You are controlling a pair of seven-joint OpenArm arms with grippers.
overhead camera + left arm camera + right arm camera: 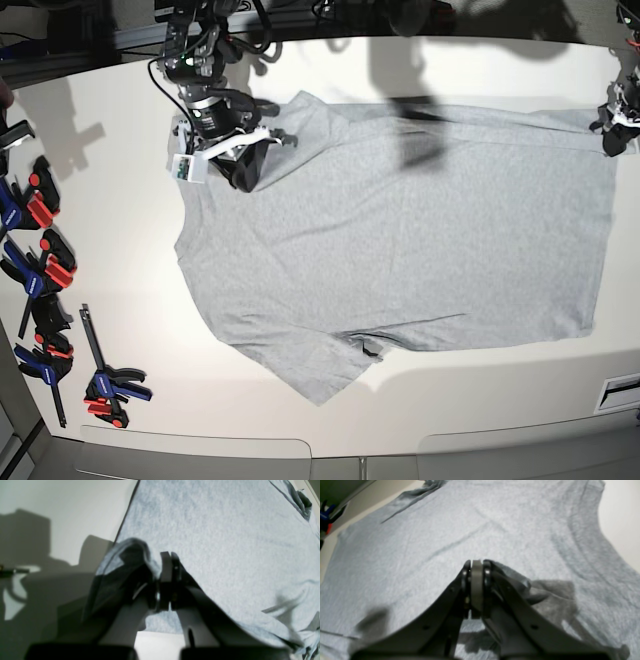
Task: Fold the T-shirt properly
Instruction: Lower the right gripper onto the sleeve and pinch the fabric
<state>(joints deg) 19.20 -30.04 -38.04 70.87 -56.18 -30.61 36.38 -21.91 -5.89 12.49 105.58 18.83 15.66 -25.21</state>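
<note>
T-shirt lies spread on the white table. The right gripper, angled low at the shoulder end, is clenched on a fold of it. The left gripper, reaching to the hem corner, seems to pinch fabric too.

A bunch of blue and red clamps are lying along the left edge of the white table, the nearest one sitting by the near-left corner. Dark cables are trailing along the far edge.
</note>
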